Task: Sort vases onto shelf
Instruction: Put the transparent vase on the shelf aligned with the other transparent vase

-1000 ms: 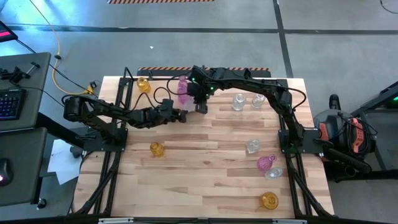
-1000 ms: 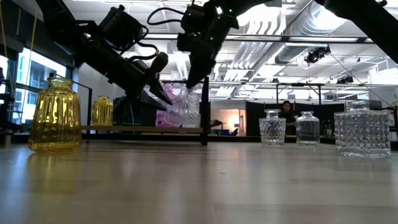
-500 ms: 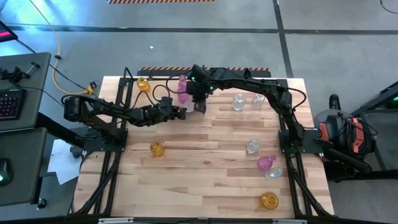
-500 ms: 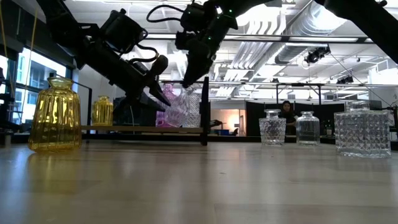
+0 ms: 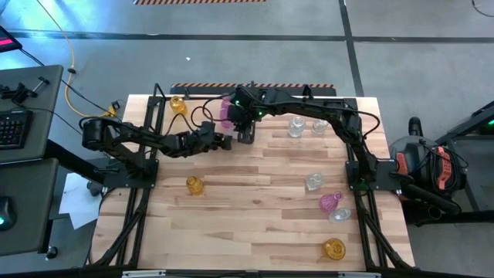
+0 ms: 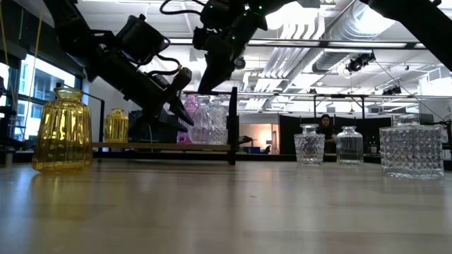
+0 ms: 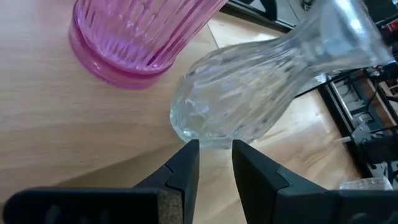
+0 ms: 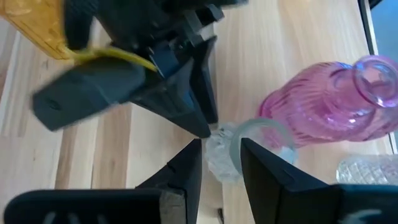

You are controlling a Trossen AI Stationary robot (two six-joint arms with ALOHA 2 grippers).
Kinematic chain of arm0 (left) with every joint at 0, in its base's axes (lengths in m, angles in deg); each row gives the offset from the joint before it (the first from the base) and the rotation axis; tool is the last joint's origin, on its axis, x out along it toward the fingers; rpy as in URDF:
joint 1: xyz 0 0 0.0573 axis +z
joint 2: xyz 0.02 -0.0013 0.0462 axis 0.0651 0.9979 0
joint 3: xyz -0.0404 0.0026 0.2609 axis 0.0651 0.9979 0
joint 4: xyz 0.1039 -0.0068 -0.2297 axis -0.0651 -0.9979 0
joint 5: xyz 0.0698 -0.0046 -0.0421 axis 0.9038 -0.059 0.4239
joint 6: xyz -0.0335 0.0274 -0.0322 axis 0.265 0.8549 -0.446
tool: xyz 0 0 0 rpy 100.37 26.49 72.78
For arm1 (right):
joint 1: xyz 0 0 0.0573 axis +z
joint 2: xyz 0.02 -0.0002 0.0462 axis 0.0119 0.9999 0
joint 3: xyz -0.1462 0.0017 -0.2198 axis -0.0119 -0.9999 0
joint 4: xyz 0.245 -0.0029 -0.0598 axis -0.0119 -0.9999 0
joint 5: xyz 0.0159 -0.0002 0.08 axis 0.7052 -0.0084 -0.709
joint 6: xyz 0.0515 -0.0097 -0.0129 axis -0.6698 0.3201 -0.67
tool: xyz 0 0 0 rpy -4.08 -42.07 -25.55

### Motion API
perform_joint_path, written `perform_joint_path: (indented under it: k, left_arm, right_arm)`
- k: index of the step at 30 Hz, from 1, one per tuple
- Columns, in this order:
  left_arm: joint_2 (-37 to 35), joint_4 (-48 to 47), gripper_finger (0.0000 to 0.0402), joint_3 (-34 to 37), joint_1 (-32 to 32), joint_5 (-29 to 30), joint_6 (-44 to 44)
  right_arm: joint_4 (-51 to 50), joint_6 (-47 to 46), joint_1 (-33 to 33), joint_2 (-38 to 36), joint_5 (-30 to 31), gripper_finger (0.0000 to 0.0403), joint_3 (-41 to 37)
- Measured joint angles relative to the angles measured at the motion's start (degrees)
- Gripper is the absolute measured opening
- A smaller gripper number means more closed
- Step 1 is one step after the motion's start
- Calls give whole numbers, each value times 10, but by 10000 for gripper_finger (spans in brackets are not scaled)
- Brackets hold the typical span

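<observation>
Your tally: shelf (image 5: pixel 202 103) held an amber vase (image 5: pixel 178 105), a pink vase (image 5: pixel 225 109) and a clear vase (image 7: pixel 242 99). Left gripper (image 7: pixel 214 149) stood slightly parted at the clear vase's base; right gripper (image 8: pixel 219 149) slightly parted above its neck; neither clearly gripping. Seven vases remained on the butcher-block tabletop (image 5: pixel 255 208). Beyond: an open-plan workshop.

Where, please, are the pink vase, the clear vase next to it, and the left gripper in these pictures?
pink vase (image 7: pixel 134 37): left wrist view, on its ribbed lower body.
clear vase (image 7: pixel 242 99): left wrist view, on its rounded belly.
left gripper (image 7: pixel 214 158): left wrist view, midway between its fingertips, just below the clear vase.
</observation>
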Motion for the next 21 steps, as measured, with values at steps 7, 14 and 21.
perform_joint_path:
  k: [7,14,21]
  left_arm:
    - [10,13,87,-8,0,-7,1]
    - [14,9,87,-30,6,-8,30]
    - [14,6,87,-30,19,-8,31]
  right_arm:
    - [-4,0,2,0,21,91,0]
    - [-7,-1,1,0,47,91,0]
    - [-9,-7,1,0,87,91,0]
